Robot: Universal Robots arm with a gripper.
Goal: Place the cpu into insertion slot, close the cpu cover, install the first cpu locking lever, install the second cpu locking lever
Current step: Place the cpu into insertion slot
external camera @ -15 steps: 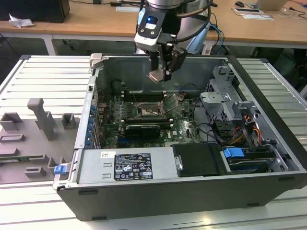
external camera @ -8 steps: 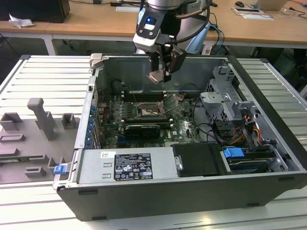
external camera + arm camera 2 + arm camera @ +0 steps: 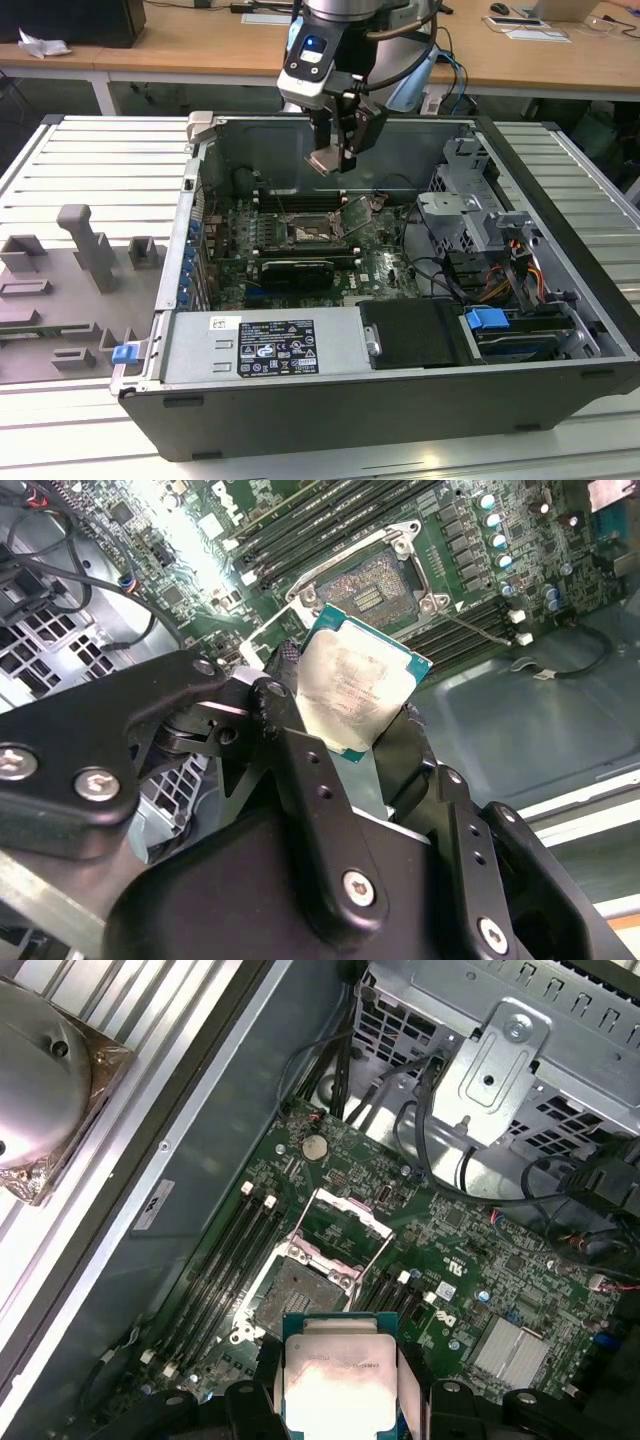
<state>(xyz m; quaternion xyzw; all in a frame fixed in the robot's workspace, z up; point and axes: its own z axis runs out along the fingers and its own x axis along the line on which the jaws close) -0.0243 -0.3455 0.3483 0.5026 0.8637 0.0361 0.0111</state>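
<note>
exterior view: gripper (image 3: 333,152) hangs over the open pc case (image 3: 560,300), clamped on the cpu (image 3: 326,161). you see the chip as a small flat square with a pale metal top, tilted, in the air above the board. insertion slot (image 3: 312,232) sits below it on the green board, a dark square with a silvery rim. cpu cover (image 3: 357,212) stands hinged up just beside the slot, on the exterior view's right. long black card (image 3: 295,270) lies just in front of the slot. labelled grey power supply (image 3: 265,345) runs along the near wall. drive cage (image 3: 470,215) is on the exterior view's right. the case rests on a ribbed grey table (image 3: 100,160), with grey fixture blocks (image 3: 85,245) on the exterior view's left.

second wrist view: cpu (image 3: 355,685) is pinched by two opposite edges between black fingers (image 3: 300,765). dull silver lid, smudged, with a green edge round it. slot (image 3: 378,585) lies beyond, a brownish contact field inside a bright frame. memory slots (image 3: 320,520) run parallel alongside. thin wire lever (image 3: 478,630) lies swung out from one slot corner.

first wrist view: cpu (image 3: 340,1375) faces you flat-on. slot (image 3: 298,1285) is open. the raised cover (image 3: 345,1225) is a thin silvery frame, and the board shows through its square window. cover and lever are the things nearest the slot. coin cell (image 3: 315,1146), finned heatsink (image 3: 510,1345) and black cables (image 3: 420,1130) sit further out.
</note>
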